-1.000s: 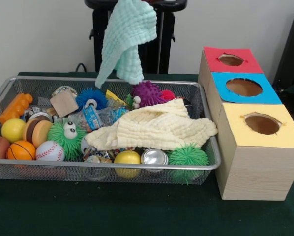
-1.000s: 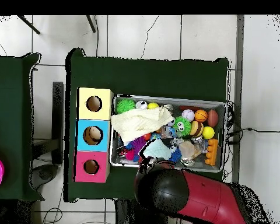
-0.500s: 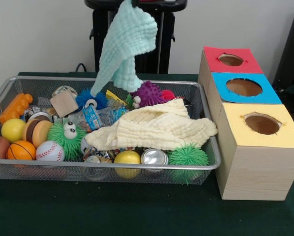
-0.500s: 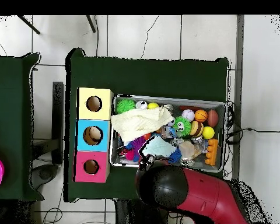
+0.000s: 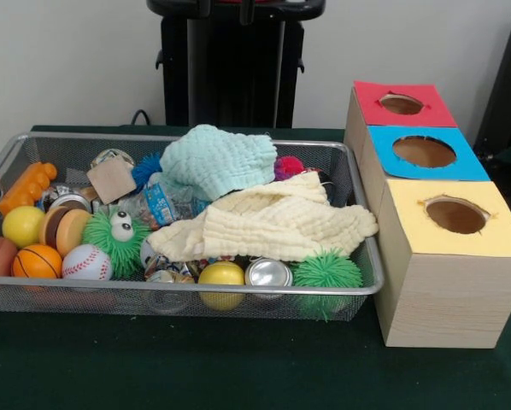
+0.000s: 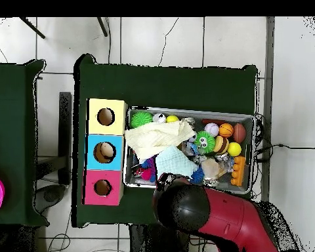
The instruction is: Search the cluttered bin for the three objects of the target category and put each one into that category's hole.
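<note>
- Mint-green waffle-weave cloth [image 5: 217, 161]: crumpled in a loose heap on top of the clutter, at the middle of the silver wire-mesh bin [image 5: 179, 290] towards its far wall. Free of any grip.
- Handling, as judged: light, soft and limp, not fragile and not slippery. Expect sagging and trailing when lifted, with a risk of snagging on neighbouring toys. Pinch a raised fold at the crown of the heap, not a flat edge.
- Cream-yellow waffle-weave cloth [image 5: 273, 220]: spread wide just beside the mint one and touching it, draped over other items. Same handling; take hold at the thick ridge along its middle.
- Cloths counted: two visible. Third, if cloths are the target, not seen; possibly buried.
- Gripper [image 5: 226, 7]: drawn up to the top edge of the front view, hidden under the red arm [image 6: 216, 220] in the overhead view. Spread or pressed together: spread.
- Other contents counted: two plain yellow balls [image 5: 23, 225], two green spiky balls [image 5: 326, 272], one white baseball [image 5: 86, 261], one orange toy basketball [image 5: 38, 260].
- Wooden box [image 5: 443, 299] beside the bin: three holes, in the yellow top [image 5: 455, 213], blue top [image 5: 424, 151] and red top [image 5: 401, 103].
</note>
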{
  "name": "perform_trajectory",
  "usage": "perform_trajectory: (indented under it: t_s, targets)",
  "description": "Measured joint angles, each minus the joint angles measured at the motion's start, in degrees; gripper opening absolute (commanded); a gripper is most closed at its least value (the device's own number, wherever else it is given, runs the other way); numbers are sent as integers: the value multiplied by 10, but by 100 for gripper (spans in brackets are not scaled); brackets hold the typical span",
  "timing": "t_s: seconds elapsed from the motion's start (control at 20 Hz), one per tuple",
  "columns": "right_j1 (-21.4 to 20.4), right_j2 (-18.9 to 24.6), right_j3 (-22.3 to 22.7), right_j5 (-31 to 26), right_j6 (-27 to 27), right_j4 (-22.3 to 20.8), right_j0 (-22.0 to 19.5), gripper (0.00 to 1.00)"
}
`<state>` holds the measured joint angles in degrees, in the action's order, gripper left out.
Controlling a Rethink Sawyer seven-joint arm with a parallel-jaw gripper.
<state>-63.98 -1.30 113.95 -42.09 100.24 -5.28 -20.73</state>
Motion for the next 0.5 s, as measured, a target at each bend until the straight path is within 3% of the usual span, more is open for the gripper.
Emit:
perform_trajectory:
  t_s: [0.5]
  targets:
    - [7,-2,2,24,0,0,0,100]
